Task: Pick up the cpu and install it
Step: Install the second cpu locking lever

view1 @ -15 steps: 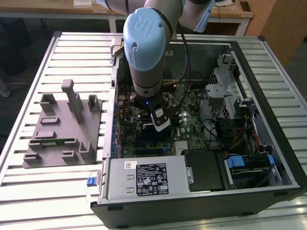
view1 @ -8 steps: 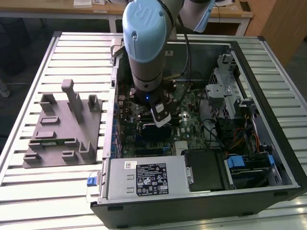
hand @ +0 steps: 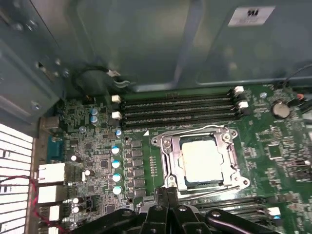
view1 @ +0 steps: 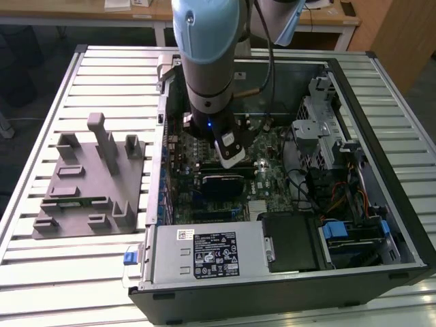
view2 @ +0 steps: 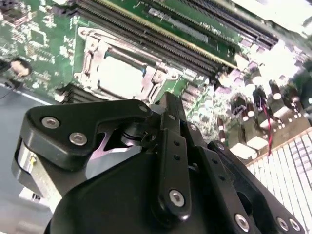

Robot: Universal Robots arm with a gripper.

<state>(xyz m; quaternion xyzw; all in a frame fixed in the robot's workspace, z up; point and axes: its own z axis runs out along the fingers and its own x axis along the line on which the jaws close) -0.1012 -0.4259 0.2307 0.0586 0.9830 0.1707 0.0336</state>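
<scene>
Gripper (hand: 168, 192) is hovering just beside the socket (hand: 165, 146), fingers looking closed on nothing. CPU (hand: 201, 158) is already sitting inside it. Likely light, rigid, fragile underneath: grip its edges only.

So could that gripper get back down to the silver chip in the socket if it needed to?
Probably yes. The cpu lies face-up in its socket on the motherboard, with nothing covering it, and the gripper hangs close by above the board inside the open case.
</scene>
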